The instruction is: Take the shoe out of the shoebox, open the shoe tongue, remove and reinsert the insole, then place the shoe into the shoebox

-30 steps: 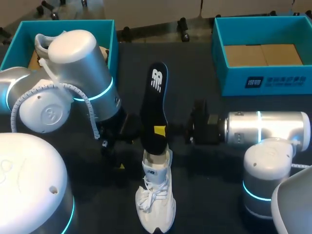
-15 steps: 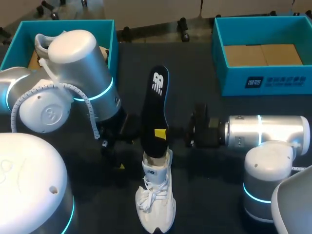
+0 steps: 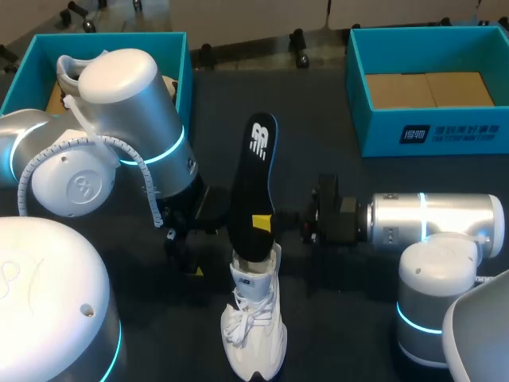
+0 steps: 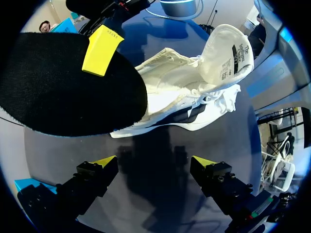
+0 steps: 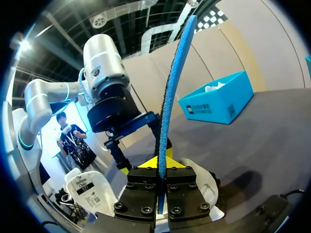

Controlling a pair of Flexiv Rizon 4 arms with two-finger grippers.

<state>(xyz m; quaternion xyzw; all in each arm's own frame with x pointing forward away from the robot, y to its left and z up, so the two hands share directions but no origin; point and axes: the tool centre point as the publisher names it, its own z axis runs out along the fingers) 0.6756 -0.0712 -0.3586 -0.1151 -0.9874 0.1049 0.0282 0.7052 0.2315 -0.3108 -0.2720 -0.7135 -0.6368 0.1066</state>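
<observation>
A white shoe (image 3: 254, 318) lies on the dark table, its tongue (image 4: 228, 48) pulled open. A black insole with a blue edge (image 3: 254, 179) stands upright with its lower end just over the shoe's opening. My right gripper (image 3: 261, 225) comes in from the right and is shut on the insole just above the shoe; in the right wrist view the insole (image 5: 174, 87) rises on edge from between the shut fingers (image 5: 162, 169). My left gripper (image 4: 153, 162) hangs open just left of the shoe (image 4: 184, 102), holding nothing, with the insole (image 4: 68, 87) ahead of it.
A teal shoebox (image 3: 179, 60) at the back left holds another white shoe (image 3: 70, 70). A second teal shoebox (image 3: 429, 131) with a cardboard floor stands at the back right. My left arm's large joints (image 3: 127, 127) cover the table's left side.
My right gripper has moved toward the table's near edge and down with the insole, bringing its lower end closer to the shoe's opening. The left arm and the shoe have stayed put.
</observation>
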